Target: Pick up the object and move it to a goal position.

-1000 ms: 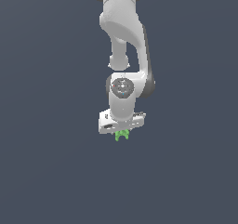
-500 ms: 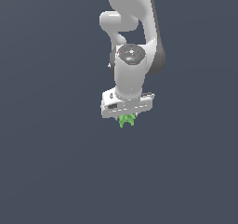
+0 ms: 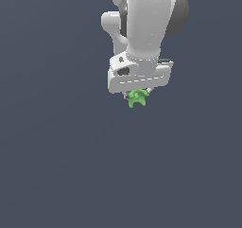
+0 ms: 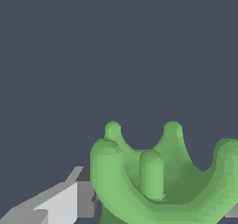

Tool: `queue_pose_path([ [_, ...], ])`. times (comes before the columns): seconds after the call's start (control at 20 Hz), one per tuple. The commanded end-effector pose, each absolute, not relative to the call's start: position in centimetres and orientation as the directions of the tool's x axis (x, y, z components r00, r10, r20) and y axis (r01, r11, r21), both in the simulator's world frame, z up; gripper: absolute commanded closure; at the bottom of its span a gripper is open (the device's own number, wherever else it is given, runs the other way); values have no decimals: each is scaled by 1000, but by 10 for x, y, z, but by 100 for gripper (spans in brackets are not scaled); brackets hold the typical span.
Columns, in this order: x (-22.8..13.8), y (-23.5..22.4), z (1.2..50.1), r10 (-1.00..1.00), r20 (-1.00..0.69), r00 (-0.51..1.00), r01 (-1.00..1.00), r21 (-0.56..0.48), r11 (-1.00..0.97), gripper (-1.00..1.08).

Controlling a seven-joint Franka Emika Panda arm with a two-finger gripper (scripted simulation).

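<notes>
The object (image 3: 137, 98) is a tiny bright green lumpy piece with curved prongs. In the exterior view it hangs just under my white gripper (image 3: 137, 94), which is shut on it and holds it up in the air. In the wrist view the object (image 4: 158, 176) fills the near part of the picture, its prongs pointing away from the camera. One grey-white fingertip (image 4: 60, 202) shows beside it; the other fingertip is mostly hidden behind the object.
A plain dark grey-blue background (image 3: 56, 165) lies all around the arm in both views. The white arm (image 3: 146, 23) rises above the gripper in the exterior view. No goal marker or other objects show.
The arm with the green object in its grip has moved upward and toward the exterior view's right, and appears larger in the picture. The grip has stayed shut on the object.
</notes>
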State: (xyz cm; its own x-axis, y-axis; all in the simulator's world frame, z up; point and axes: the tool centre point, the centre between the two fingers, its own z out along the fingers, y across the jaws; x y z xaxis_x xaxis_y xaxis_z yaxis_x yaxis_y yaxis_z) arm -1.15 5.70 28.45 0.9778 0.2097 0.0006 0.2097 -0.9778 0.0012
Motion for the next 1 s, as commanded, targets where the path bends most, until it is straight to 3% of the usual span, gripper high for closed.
queue_pose_path([
  [0.0, -19, 63, 312, 210, 0, 978, 210, 1, -978, 108],
  [0.45, -35, 80, 386, 210, 0, 978, 210, 1, -978, 108],
  [0.95, -39, 86, 413, 209, 0, 978, 209, 0, -978, 108],
])
